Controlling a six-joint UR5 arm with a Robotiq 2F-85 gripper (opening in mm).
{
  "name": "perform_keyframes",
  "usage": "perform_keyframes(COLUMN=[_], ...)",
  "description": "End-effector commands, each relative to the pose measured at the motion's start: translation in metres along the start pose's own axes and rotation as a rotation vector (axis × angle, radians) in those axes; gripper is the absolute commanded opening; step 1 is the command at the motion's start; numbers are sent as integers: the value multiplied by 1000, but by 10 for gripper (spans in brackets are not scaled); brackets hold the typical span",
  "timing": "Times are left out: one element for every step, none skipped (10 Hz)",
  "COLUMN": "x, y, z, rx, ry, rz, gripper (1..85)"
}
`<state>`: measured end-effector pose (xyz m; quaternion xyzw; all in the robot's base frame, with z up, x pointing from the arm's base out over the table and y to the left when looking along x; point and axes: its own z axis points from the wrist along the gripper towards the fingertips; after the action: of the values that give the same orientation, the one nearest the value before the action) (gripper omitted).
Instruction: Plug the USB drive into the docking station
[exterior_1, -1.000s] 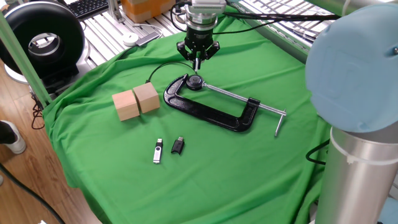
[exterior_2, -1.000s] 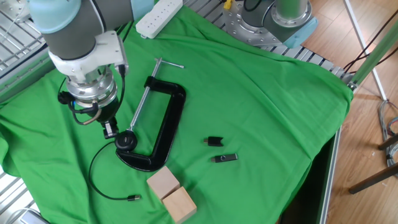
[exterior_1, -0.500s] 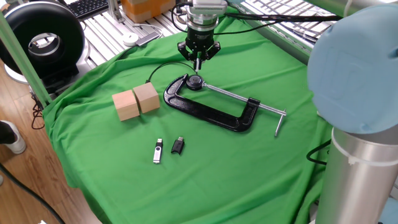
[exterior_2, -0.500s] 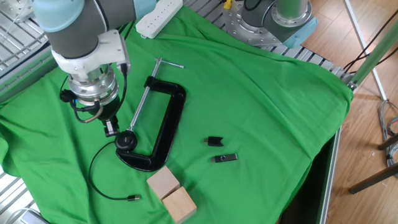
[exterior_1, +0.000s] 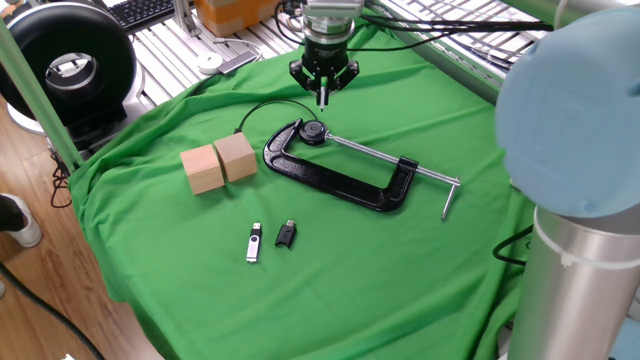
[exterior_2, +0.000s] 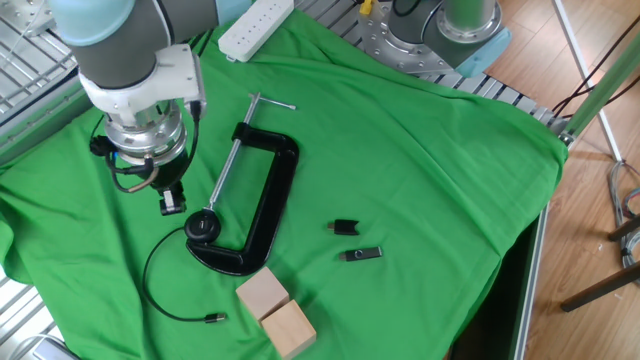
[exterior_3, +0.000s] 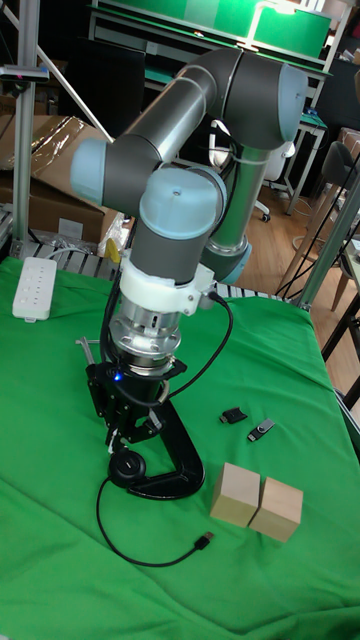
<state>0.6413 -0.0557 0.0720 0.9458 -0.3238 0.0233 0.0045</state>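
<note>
Green cloth under gripper above clamp

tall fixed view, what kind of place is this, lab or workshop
Probably a robotics lab: a UR5 arm works over a green-draped table, with metal framing and an office chair behind.

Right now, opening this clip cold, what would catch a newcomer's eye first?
The big black metal C-clamp lying flat mid-cloth stands out most, with the robot's two-finger gripper poised just above the round docking station at its screw tip. Next come the two pale wooden cubes touching side by side, then the small silver-and-black USB drive and a little black plug-like piece lying apart nearer the cloth's edge.
</note>
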Motion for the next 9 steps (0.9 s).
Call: perform_keyframes(x=[9, 12, 15, 14, 15, 22, 23, 24, 24], y=[0, -3, -10, -15, -19, -18, -7, -9, -21], z=[-10, -16, -24, -26, -26, -27, -28, -32, -35], rx=[-27, -24, -15, -1, 15, 4, -40, -11, 70], ry=[9, 9, 6, 1, 1, 29, 42, 27, -13], rz=[-27, 6, 20, 53, 187, 311, 404, 491, 605], gripper=[17, 17, 17, 17, 17, 17, 17, 17, 17])
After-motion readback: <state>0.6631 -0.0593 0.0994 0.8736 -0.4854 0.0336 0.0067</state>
